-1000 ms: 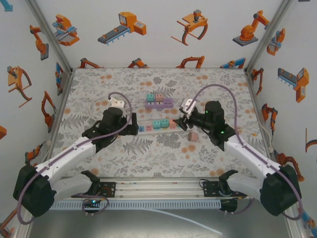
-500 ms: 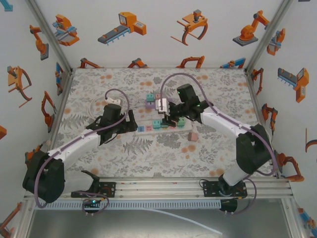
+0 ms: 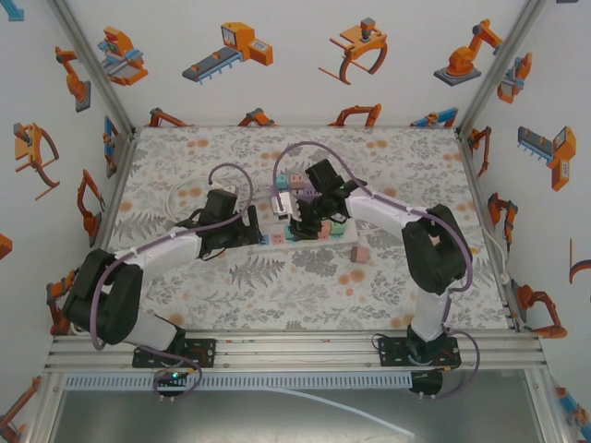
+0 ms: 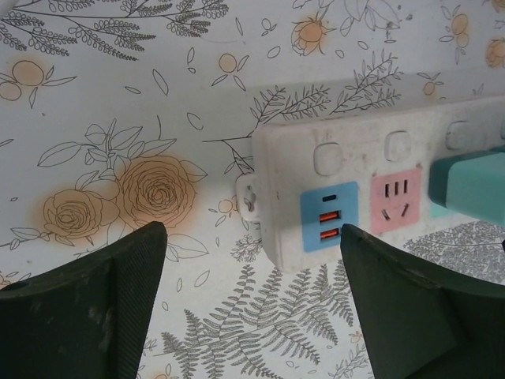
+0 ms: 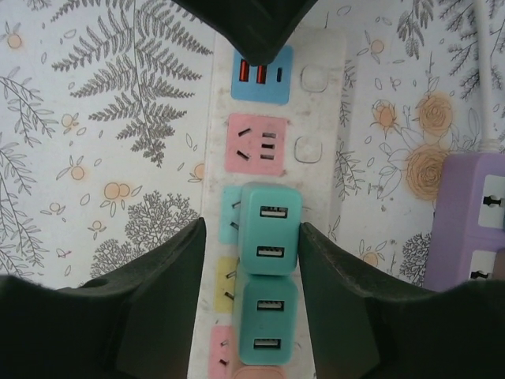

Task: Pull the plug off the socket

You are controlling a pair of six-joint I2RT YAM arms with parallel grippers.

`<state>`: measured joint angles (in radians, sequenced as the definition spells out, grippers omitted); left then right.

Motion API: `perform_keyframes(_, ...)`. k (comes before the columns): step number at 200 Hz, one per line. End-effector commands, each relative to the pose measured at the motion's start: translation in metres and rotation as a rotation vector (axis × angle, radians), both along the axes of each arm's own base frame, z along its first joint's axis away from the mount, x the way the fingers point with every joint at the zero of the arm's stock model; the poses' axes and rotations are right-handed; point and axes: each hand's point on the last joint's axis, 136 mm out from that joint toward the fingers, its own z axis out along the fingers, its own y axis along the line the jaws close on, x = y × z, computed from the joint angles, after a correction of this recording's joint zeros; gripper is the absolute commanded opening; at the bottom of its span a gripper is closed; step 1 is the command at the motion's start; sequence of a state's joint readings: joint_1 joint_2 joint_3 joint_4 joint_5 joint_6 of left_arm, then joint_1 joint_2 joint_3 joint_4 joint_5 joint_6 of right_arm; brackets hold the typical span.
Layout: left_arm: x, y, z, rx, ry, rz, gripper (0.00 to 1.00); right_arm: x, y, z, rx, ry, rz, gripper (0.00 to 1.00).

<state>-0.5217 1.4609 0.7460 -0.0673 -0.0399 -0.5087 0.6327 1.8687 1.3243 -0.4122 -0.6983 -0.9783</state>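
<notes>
Teal plug (image 5: 270,229), lower centre, sits in socket strip (image 5: 327,118), straddled by released right hand (image 5: 252,237); left hand (image 4: 251,233) also released.

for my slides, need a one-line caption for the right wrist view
Right gripper with open fingers straddling a teal plug in the white power strip.

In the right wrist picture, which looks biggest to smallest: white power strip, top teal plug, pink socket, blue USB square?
1. white power strip
2. top teal plug
3. pink socket and blue USB square: about alike, blue partly covered.
</notes>
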Motion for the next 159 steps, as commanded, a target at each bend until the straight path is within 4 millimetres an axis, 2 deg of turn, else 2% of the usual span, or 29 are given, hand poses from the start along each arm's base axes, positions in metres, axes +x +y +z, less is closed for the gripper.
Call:
perform_keyframes(1, 0.006, -0.003, 0.0, -0.009, 0.007, 0.004, 0.8, -0.003, 0.0, -0.005, -0.035, 0.009, 0.02, 0.44)
perform_keyframes(41, 0.004, -0.002, -0.015, 0.011, 0.044, 0.006, 0.74, -0.001, 0.003, -0.01, -0.035, 0.008, 0.027, 0.37)
perform_keyframes(62, 0.001, 0.0, -0.023, 0.022, 0.066, 0.001, 0.64, 0.0, 0.003, -0.011, -0.038, 0.01, 0.027, 0.34)
perform_keyframes(88, -0.003, 0.001, -0.03, 0.038, 0.089, -0.008, 0.59, 0.0, 0.005, -0.009, -0.026, 0.013, 0.033, 0.3)
perform_keyframes(159, -0.016, 0.008, -0.053, 0.085, 0.143, -0.009, 0.57, 0.001, 0.014, 0.013, 0.035, 0.004, 0.051, 0.2)
